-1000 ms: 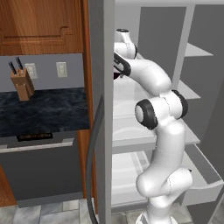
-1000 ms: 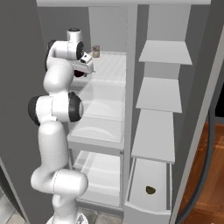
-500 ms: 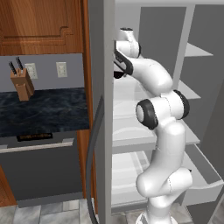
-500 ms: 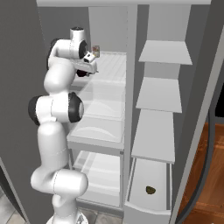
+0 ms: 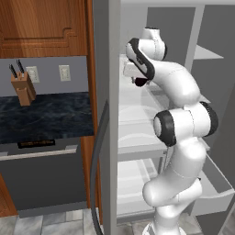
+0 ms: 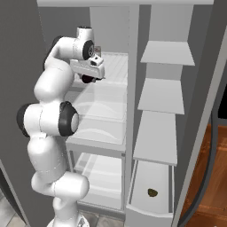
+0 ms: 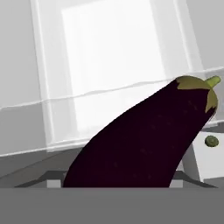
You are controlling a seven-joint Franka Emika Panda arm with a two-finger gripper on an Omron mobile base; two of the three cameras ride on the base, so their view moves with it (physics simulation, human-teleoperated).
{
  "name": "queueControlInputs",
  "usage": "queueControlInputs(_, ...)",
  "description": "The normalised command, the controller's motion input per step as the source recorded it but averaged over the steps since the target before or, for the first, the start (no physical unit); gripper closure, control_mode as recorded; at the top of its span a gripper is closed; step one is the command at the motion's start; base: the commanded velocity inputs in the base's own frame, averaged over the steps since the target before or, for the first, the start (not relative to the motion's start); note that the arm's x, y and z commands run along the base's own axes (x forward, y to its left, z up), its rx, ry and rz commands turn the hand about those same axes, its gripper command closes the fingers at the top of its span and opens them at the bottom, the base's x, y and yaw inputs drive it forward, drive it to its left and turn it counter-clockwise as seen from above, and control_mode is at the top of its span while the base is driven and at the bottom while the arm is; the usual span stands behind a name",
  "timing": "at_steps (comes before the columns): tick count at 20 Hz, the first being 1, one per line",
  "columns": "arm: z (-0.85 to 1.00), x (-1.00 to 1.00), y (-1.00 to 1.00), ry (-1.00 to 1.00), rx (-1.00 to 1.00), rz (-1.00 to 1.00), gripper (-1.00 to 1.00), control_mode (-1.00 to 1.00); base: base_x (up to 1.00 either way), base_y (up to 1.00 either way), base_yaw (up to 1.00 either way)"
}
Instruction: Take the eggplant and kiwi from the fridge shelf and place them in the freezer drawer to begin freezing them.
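Observation:
My gripper [image 6: 89, 78] is shut on the eggplant [image 7: 144, 144], a green-capped, dark purple body that lies between the fingertips in the hand view. From the base views the hand hangs at the front of the upper fridge shelf [image 6: 116, 66], with the eggplant [image 5: 139, 81] dark beneath it. The kiwi [image 6: 152, 192] lies inside the freezer drawer [image 6: 149, 212] at the bottom right, which stands pulled out. The kiwi [image 7: 211, 141] also shows small and far below the eggplant's cap. The ribbed translucent shelf [image 7: 109, 65] spreads behind the eggplant.
The fridge's centre post [image 6: 130, 111] separates the shelves from the narrow grey shelves [image 6: 166, 53] on the right. The open fridge door [image 5: 106, 137] stands at the left of the arm. A knife block [image 5: 23, 85] sits on the dark counter [image 5: 46, 114].
The hand, holding the eggplant, has shifted a little to the right along the front of the upper shelf. The kiwi stays in the drawer.

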Motion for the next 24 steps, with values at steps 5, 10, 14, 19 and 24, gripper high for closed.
queueControlInputs(5, -0.28, -1.00, 0.03, 0.00, 0.00, 0.00, 1.00, -1.00, 0.00, 0.00, 0.00)
queueControlInputs(10, -0.49, -1.00, 0.03, 0.00, 0.00, 0.00, 1.00, -1.00, 0.00, 0.00, 0.00)
queueControlInputs(14, -0.64, -1.00, 0.00, -0.04, 0.00, 0.00, 1.00, -1.00, 0.00, 0.00, 0.00)
queueControlInputs(19, -0.65, -1.00, -0.04, 0.00, 0.00, 0.00, 1.00, -1.00, 0.00, 0.00, 0.00)
queueControlInputs(24, -0.03, -0.21, -0.04, 0.00, 0.00, 0.00, 1.00, -1.00, 0.00, 0.00, 0.00)
